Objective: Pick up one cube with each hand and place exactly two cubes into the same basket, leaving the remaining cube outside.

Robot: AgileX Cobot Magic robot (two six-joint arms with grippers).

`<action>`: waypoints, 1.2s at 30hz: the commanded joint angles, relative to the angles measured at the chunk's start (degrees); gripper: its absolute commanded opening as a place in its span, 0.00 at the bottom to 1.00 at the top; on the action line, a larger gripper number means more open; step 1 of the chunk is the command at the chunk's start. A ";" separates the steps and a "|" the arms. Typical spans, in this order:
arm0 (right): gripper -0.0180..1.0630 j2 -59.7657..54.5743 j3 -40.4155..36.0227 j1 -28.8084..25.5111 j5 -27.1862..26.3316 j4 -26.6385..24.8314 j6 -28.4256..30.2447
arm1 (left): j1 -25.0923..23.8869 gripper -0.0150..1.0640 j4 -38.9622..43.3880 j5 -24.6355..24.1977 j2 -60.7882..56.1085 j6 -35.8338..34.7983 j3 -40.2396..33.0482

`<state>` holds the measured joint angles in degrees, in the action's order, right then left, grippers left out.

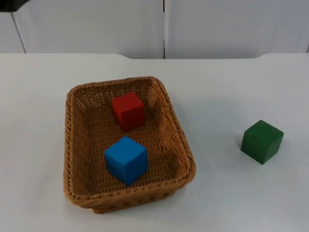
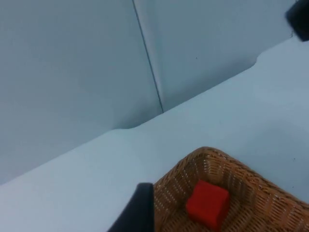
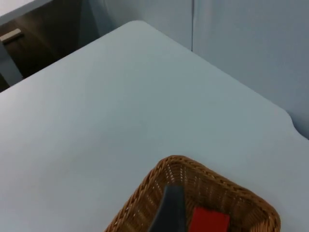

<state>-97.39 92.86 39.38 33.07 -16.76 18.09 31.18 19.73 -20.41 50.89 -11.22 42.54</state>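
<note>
A woven wicker basket (image 1: pixel 77 145) stands left of the table's middle. Inside it lie a red cube (image 1: pixel 128 110) toward the far end and a blue cube (image 1: pixel 126 160) toward the near end, a small gap between them. A green cube (image 1: pixel 262 141) sits on the bare table to the basket's right, well apart from it. My left gripper (image 2: pixel 139 210) is drawn back and raised, looking over the basket's rim (image 2: pixel 227 162) onto the red cube (image 2: pixel 207 203). My right gripper (image 3: pixel 170 210) is likewise drawn back high above the basket (image 3: pixel 145 193), with the red cube (image 3: pixel 208 221) beyond it.
The grey partition wall (image 1: pixel 164 24) closes the table at the back. A bit of the left arm (image 1: pixel 13 4) pokes in at the upper left corner. White table top (image 1: pixel 227 92) spreads between the basket and the green cube.
</note>
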 commanded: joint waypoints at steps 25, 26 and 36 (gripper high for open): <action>0.65 23.56 -35.47 -0.17 -11.81 0.03 0.79 | 0.13 0.89 -5.63 -23.30 -24.45 2.48 -0.09; 0.65 23.56 -35.47 -0.17 -11.81 0.03 0.79 | 0.13 0.89 -5.63 -23.30 -24.45 2.48 -0.09; 0.65 33.66 -43.41 -0.17 -11.90 -0.13 0.57 | 0.13 0.89 -13.18 -24.59 -27.08 8.38 -0.21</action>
<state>-65.69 50.81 39.38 21.68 -16.76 18.22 31.18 9.02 -44.97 24.32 -3.47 42.54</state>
